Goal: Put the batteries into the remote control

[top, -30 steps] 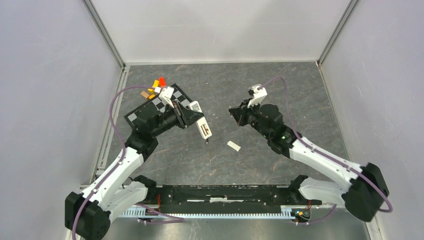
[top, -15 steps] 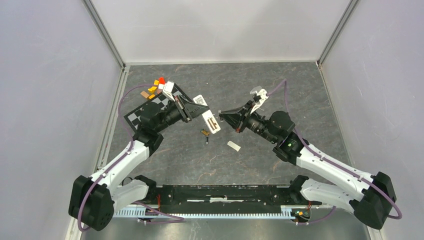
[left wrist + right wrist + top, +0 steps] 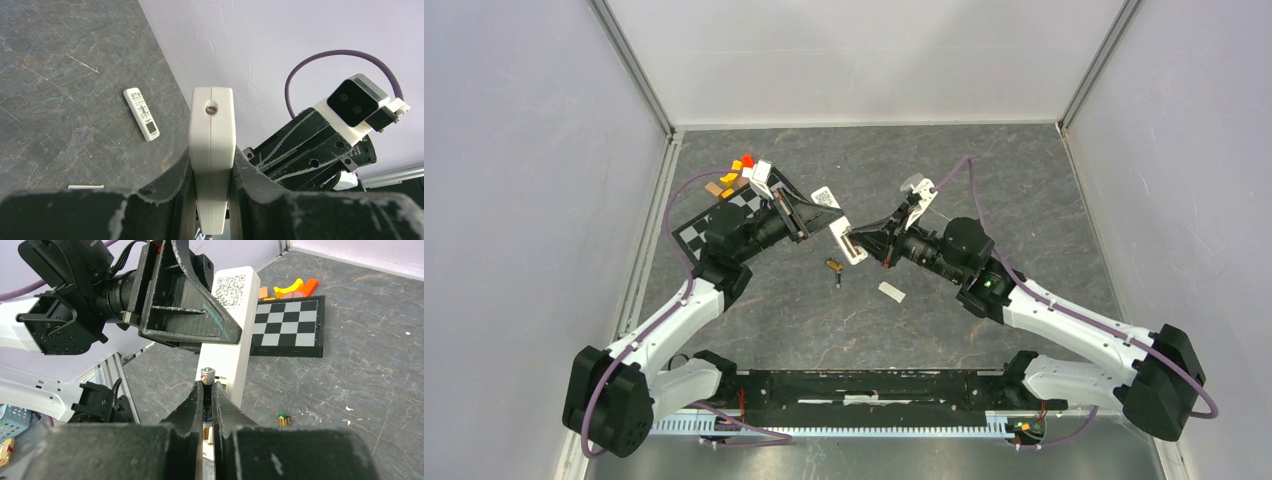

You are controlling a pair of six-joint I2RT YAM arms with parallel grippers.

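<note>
My left gripper (image 3: 824, 225) is shut on the white remote control (image 3: 845, 243) around its middle and holds it above the floor. The remote is seen edge-on in the left wrist view (image 3: 211, 130), and its back with a QR label faces the right wrist view (image 3: 235, 315). My right gripper (image 3: 866, 243) is shut on a battery (image 3: 207, 375), upright between its fingers. The battery's tip is at the remote's open compartment; I cannot tell whether it touches. More batteries lie on the floor below, and some also show in the right wrist view (image 3: 283, 419).
A plain white strip (image 3: 891, 291) lies on the floor near the right arm. A checkerboard (image 3: 285, 327) and several coloured blocks (image 3: 736, 172) sit at the back left. Another small white handset (image 3: 141, 120) lies on the floor in the left wrist view.
My right gripper has moved left up to the remote with the battery. My left gripper has raised and turned the remote towards it, uncovering batteries on the floor.
</note>
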